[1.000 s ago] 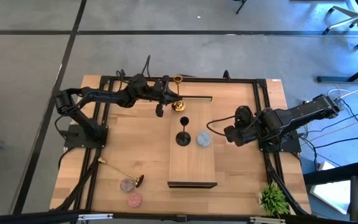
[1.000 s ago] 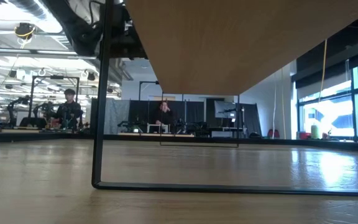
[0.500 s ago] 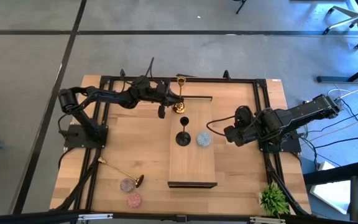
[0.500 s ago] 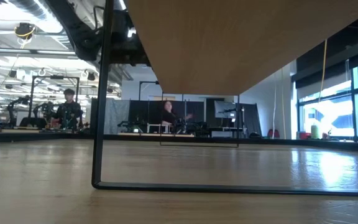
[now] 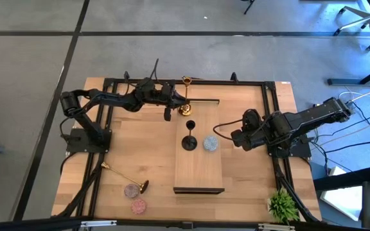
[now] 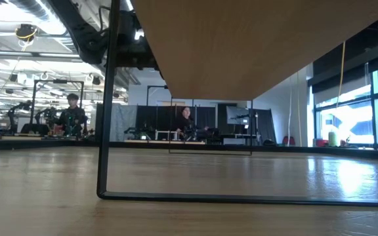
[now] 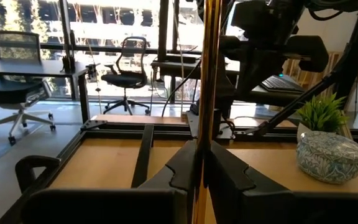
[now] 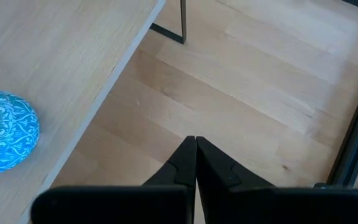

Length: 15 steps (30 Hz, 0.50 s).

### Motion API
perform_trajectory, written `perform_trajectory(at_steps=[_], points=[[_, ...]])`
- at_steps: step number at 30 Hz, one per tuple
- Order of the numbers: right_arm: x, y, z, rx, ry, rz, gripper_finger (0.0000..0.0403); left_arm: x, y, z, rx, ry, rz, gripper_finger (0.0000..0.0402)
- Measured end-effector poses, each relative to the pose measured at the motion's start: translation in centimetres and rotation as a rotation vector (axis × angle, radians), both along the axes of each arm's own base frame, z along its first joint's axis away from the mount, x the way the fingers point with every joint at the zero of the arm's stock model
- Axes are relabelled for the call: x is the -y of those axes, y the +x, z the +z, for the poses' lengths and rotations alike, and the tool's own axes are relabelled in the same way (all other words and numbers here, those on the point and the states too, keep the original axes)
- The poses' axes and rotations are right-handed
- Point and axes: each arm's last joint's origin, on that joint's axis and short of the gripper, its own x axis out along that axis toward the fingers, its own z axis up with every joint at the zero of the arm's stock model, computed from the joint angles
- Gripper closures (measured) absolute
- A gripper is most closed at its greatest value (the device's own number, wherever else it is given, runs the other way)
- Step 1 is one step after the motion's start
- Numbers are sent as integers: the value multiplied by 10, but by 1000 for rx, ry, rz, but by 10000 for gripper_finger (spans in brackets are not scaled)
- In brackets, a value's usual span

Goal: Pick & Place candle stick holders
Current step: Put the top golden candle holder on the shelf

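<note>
High view: shiny gold stemmed holder (image 5: pixel 185 96) gripped in left fingers (image 5: pixel 180 101); right fingers (image 5: pixel 234 138) clenched, empty.

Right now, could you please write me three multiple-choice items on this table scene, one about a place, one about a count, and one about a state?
1. Where does the light-blue holder stand?
A. on the raised wooden shelf
B. beside the green plant
C. off the table

2. How many low round holders lie at the table's front left corner?
A. none
B. two
C. four

3. What is the left gripper doing?
A. open over the black holder
B. shut on the gold holder
C. resting on the plant

Answers:
1 A: the high view shows it on the shelf beside the black holder.
2 B: the mauve holder and the pink holder sit there together.
3 B: the left wrist view shows the fingers closed around the gold stem. The right gripper waits shut beside the shelf.
</note>
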Motion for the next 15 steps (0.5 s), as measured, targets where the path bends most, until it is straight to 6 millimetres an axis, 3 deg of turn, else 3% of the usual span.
perform_trajectory(at_steps=[15], points=[[0, 0, 0, 0, 1, 0, 393, 0, 0, 0, 0, -28, 2, 365]])
